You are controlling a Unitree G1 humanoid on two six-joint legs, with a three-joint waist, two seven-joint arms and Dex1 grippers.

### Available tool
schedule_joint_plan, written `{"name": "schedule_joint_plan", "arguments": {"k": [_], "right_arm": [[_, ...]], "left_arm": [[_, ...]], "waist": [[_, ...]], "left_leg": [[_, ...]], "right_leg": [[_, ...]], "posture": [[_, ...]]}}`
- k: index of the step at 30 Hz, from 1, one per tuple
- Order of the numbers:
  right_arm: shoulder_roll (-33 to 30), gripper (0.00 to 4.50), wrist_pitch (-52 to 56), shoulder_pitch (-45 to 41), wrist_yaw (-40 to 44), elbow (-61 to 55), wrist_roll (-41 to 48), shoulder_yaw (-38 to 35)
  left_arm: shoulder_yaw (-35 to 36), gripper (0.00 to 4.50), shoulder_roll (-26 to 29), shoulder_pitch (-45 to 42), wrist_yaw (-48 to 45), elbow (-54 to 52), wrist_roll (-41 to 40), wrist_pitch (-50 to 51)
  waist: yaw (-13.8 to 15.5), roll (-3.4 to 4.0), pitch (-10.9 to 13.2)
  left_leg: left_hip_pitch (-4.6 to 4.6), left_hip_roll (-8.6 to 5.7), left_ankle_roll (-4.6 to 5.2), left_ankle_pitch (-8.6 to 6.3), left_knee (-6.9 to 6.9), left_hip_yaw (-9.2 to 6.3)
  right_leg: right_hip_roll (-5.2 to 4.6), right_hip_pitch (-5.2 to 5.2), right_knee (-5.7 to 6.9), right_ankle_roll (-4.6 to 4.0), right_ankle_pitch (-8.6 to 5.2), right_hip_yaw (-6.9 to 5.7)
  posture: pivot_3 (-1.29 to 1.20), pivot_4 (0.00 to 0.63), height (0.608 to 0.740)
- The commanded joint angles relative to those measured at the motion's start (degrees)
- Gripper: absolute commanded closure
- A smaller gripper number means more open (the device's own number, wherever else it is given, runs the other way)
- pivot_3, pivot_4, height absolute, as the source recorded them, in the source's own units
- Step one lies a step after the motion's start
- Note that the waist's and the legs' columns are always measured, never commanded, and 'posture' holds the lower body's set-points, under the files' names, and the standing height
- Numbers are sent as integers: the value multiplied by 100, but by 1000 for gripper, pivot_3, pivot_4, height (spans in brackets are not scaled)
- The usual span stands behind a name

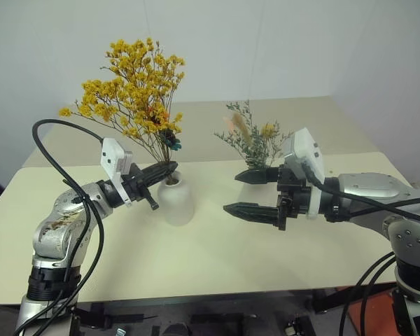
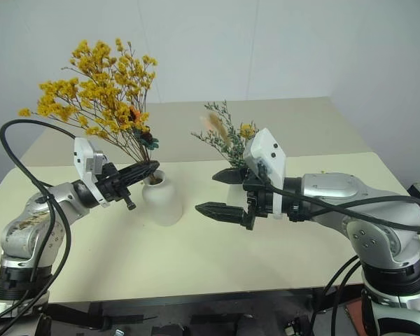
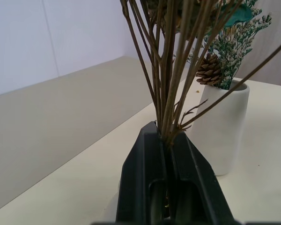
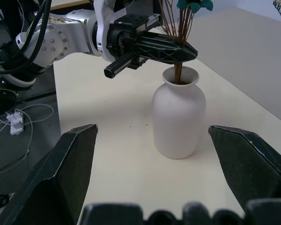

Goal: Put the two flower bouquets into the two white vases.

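The bushy yellow bouquet [image 1: 133,87] stands with its stems in the mouth of the rounded white vase [image 1: 176,203]. My left gripper [image 1: 169,168] is shut on those stems [image 3: 171,93] just above the vase's neck. The grey-green bouquet [image 1: 252,136] sits in the cylinder vase [image 3: 222,126], which my right arm partly hides in the head views. My right gripper [image 1: 232,192] is open wide, pointing left at the rounded vase [image 4: 179,119] from a short distance, with nothing between its fingers [image 4: 65,173].
Both vases stand near the middle of a cream table [image 1: 266,259] against a white wall. Black cables [image 1: 56,161] loop off my left arm. Beyond the table's near edge lies floor with a white plug and cords [image 4: 16,122].
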Motion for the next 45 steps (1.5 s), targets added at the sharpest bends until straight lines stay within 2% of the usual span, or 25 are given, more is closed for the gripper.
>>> {"name": "schedule_joint_plan", "arguments": {"k": [1, 3, 14, 23, 33, 37, 45], "right_arm": [[13, 0, -169, 6, -9, -164, 65, -152], [10, 0, -176, 9, -9, -162, 66, -150], [31, 0, -197, 11, -7, -145, 74, -144], [40, 0, -216, 47, 26, -155, 68, -148], [-179, 0, -231, 235, 218, -106, 87, -269], [-323, 0, -254, 299, 282, -67, 37, -343], [-774, 0, -187, 764, 397, -262, 299, -863]], "left_arm": [[98, 3969, 29, 20, -33, -132, -105, -7], [119, 3465, 46, 17, -46, -147, -150, 37], [309, 16, 277, 109, -68, -350, -387, 270], [743, 16, 698, 543, 16, -776, -689, 643], [1711, 16, 1748, 1669, -992, -1617, -1569, 949], [1717, 16, 2027, 1784, -1453, -1787, -1669, 786], [1483, 16, 2231, 1447, -1783, -1783, -1949, 888]], "waist": [[1, 0, 0], [0, 0, 0], [-9, 0, 0], [-12, 0, 0], [4, 0, 0], [2, 0, 0], [4, 0, 0]], "left_leg": [[0, 0, 0, 0, 0, 0], [0, 0, 0, 0, 0, 0], [0, 1, 0, 0, 0, 0], [0, 3, 0, 0, 0, 0], [3, 8, 1, -1, -1, 1], [5, 8, 1, -1, -1, 1], [4, 10, 2, -1, -2, 2]], "right_leg": [[0, 0, 0, 0, 0, 0], [0, 0, 0, 0, 0, 0], [1, 0, 0, 0, 0, 0], [2, 0, -1, 0, 0, 0], [5, 3, -5, 0, 0, -1], [5, 6, -7, 0, 0, -1], [7, 8, -9, 0, -1, -3]], "posture": [[0, 150, 740], [0, 150, 740], [0, 150, 740], [0, 150, 740], [0, 150, 740], [0, 150, 740], [0, 150, 740]]}}
